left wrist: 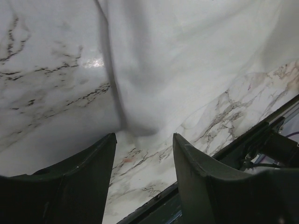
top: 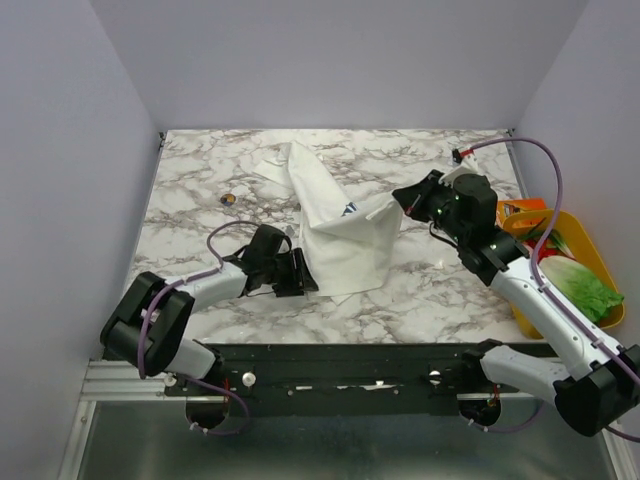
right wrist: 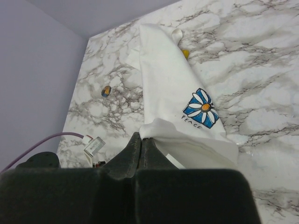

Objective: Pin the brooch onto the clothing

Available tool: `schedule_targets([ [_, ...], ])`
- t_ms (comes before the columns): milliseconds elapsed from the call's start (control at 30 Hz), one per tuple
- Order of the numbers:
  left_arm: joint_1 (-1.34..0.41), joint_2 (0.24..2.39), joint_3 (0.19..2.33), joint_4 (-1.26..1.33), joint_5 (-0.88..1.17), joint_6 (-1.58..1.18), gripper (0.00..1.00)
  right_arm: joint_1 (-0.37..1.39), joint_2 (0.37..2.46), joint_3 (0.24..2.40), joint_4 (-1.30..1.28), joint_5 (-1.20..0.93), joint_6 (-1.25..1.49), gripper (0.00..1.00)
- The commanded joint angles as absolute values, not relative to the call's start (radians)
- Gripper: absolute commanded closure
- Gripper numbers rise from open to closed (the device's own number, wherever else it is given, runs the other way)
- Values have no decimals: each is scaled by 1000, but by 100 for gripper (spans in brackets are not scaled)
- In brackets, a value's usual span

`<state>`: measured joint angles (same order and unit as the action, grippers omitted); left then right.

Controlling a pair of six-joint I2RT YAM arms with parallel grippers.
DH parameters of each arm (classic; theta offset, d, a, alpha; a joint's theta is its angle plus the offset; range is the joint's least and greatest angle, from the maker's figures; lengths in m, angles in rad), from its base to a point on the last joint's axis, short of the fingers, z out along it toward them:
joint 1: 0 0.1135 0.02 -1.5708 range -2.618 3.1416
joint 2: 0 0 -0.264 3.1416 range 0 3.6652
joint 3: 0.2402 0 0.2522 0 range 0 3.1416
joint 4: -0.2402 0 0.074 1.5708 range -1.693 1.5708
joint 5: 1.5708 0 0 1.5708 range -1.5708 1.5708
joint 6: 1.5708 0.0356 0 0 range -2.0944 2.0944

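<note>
Brooch (top: 228, 199) first: tiny round pin, dark rim and orange-brown centre, lying on the white marble table (top: 200, 165), upper left of centre in the top view, touching nothing. White short-sleeved T-shirt (top: 345, 235) heaped in the middle of the frame, to the right of the pin, with bare marble between the two. Blue-and-white flower print (right wrist: 202, 108) facing up, middle right of the right wrist view.

Right gripper (top: 401, 204), black, with two fingers: pressed fully together on the right corner of the T-shirt, right of centre in the top view. Fabric pinched there and drawn up high from the marble.

Left gripper (top: 303, 275), at the lower left edge of the cloth: jaws about half apart, nothing between them in the left wrist view, only a hanging fold of fabric just ahead of the fingertips (left wrist: 105, 144).

From the left gripper, brooch up and to the left in the top view. From the right gripper, well away to the left, across the whole T-shirt. Left gripper clearly the nearer one, and free. No long axis on a round pin, so probably no need to turn the wrist. More likely a need to come down straight over it, with jaws narrow enough for so small a thing.
</note>
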<state>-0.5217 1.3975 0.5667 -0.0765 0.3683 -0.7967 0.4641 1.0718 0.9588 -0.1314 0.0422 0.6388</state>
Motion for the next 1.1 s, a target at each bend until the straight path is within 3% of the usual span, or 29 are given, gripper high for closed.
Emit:
schedule_targets([
  [0, -561, 1502, 591, -68, 380, -821, 43, 448, 1042, 940, -120, 29, 640, 100],
  [33, -569, 1515, 595, -60, 377, -824, 46, 443, 1042, 937, -120, 23, 640, 100],
  [100, -574, 1539, 592, -45, 362, -831, 78, 439, 1040, 936, -121, 17, 635, 100],
  [167, -575, 1520, 597, -41, 344, -819, 100, 434, 1031, 924, -121, 15, 629, 100],
  [433, -523, 1240, 761, -312, 100, -695, 100, 391, 991, 825, -130, -57, 597, 100],
  [567, -420, 1117, 859, -437, 90, -623, 100, 354, 970, 729, -149, -118, 588, 99],
  [733, -365, 1100, 902, -598, 104, -520, 100, 347, 977, 606, -156, -201, 580, 90],
  [800, -362, 1089, 896, -626, 98, -511, 100, 347, 995, 559, -156, -225, 583, 70],
  [867, -361, 1069, 876, -643, 95, -509, 100, 347, 1026, 525, -150, -282, 580, 58],
  [900, -360, 1063, 870, -643, 98, -511, 100, 347, 1037, 512, -138, -304, 583, 45],
  [1000, -359, 1060, 850, -644, 103, -511, 100, 347, 1086, 471, -86, -363, 598, 29],
  [1067, -359, 1060, 838, -637, 107, -509, 100, 347, 1118, 462, -68, -388, 598, 24],
])
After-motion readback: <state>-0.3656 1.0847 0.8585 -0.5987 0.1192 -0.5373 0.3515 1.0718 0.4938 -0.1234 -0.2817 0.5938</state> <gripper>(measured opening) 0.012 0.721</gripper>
